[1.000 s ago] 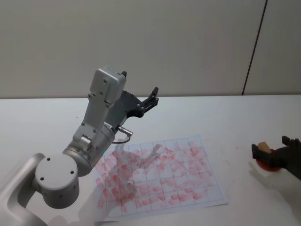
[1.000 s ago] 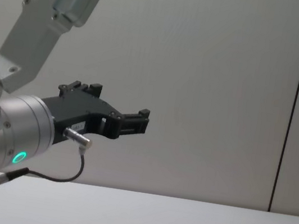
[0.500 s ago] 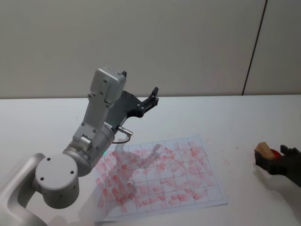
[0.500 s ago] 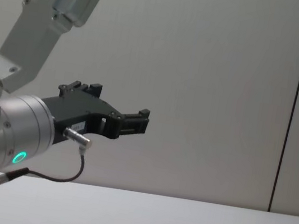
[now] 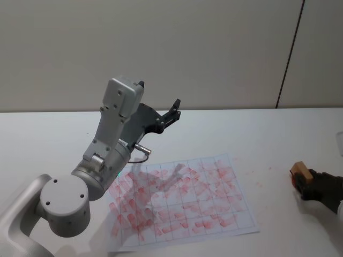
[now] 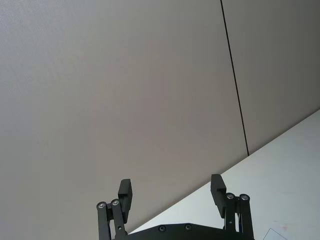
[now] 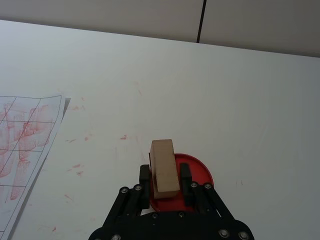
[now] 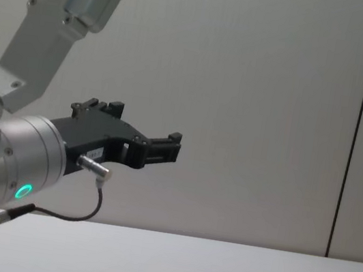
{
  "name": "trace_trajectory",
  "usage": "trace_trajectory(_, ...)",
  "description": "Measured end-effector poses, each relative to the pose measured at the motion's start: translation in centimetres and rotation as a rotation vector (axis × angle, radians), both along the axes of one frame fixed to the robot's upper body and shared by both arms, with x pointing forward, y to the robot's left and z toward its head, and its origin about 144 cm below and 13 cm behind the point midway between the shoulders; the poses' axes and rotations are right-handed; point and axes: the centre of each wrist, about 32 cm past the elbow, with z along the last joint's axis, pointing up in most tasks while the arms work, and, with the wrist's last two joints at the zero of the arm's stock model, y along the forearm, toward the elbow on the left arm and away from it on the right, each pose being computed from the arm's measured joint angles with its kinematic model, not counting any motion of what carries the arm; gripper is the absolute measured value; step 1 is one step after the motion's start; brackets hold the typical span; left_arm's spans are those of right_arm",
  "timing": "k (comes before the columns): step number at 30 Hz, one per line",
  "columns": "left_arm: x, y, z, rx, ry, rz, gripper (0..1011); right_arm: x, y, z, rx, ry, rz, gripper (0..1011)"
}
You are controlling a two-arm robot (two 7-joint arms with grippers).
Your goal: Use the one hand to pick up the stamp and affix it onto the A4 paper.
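In the head view, the right gripper (image 5: 315, 185) was at the right edge with the stamp (image 5: 301, 170), well apart from the paper (image 5: 182, 206); bare table (image 5: 268, 139) lay between them for the crossing. The left gripper (image 5: 159, 95) was raised, probably to keep clear. Its wrist view showed its fingers spread and empty. In the right wrist view, the fingers clamped the stamp just over a red pad (image 7: 199, 172). In the chest view, the left gripper hung high above the table.

Soft, even light falls from overhead. The white table (image 5: 257, 134) is bright and matte. The raised arm (image 5: 110, 144) throws a faint grey shadow across the paper (image 5: 214, 209). The wall (image 5: 203, 48) looks slightly dimmer.
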Motion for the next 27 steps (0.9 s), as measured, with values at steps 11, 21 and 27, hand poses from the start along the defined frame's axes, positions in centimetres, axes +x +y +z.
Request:
trace_trajectory(11, 0.0, 0.0, 0.0, 0.0, 0.0, 0.0, 1001, 0.0, 0.1, -0.1, -0.008, -0.01, -0.014, 219)
trace_trajectory(21, 0.0, 0.0, 0.0, 0.0, 0.0, 0.0, 1001, -0.4, 0.1, 0.8, -0.02, -0.034, -0.027, 219)
trace_trajectory(27, 0.0, 0.0, 0.0, 0.0, 0.0, 0.0, 1001, -0.6, 0.0, 1.2, -0.021, -0.025, -0.036, 219)
